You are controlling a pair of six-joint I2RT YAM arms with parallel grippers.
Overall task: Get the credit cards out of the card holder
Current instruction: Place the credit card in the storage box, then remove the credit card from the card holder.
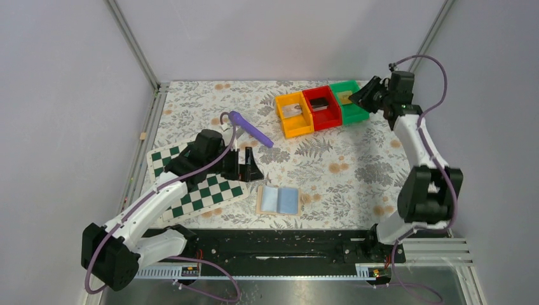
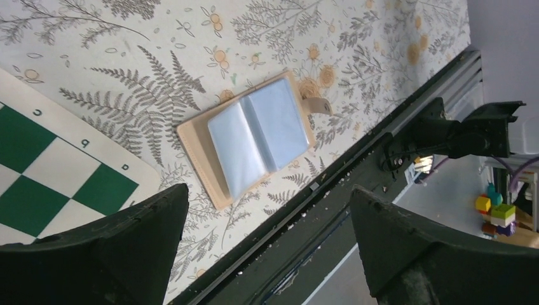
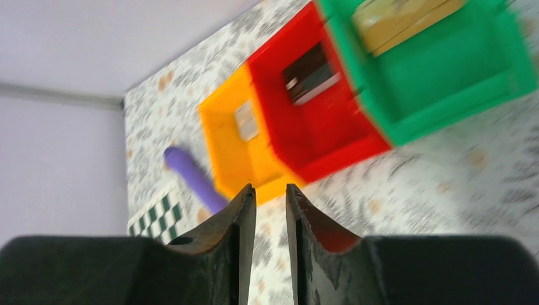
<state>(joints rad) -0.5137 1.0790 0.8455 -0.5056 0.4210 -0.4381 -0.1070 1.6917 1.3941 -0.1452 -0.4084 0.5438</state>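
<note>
The tan card holder [image 1: 278, 200] lies open on the floral table near the front edge, its two light blue panels facing up; it also shows in the left wrist view [image 2: 254, 136]. My left gripper [image 1: 246, 166] is open and empty, hovering just left of and behind the holder [image 2: 268, 189]. My right gripper [image 1: 357, 96] is at the far right by the green bin [image 1: 349, 101], its jaws a narrow gap apart with nothing between them [image 3: 271, 189]. Cards lie in the orange bin [image 3: 246, 121], the red bin [image 3: 311, 75] and the green bin [image 3: 400, 16].
A green-and-white checkered board [image 1: 197, 184] lies under my left arm. A purple stick [image 1: 251, 129] lies behind it. The orange [image 1: 293, 114], red [image 1: 322, 108] and green bins stand in a row at the back. A black rail [image 1: 273, 244] runs along the front edge.
</note>
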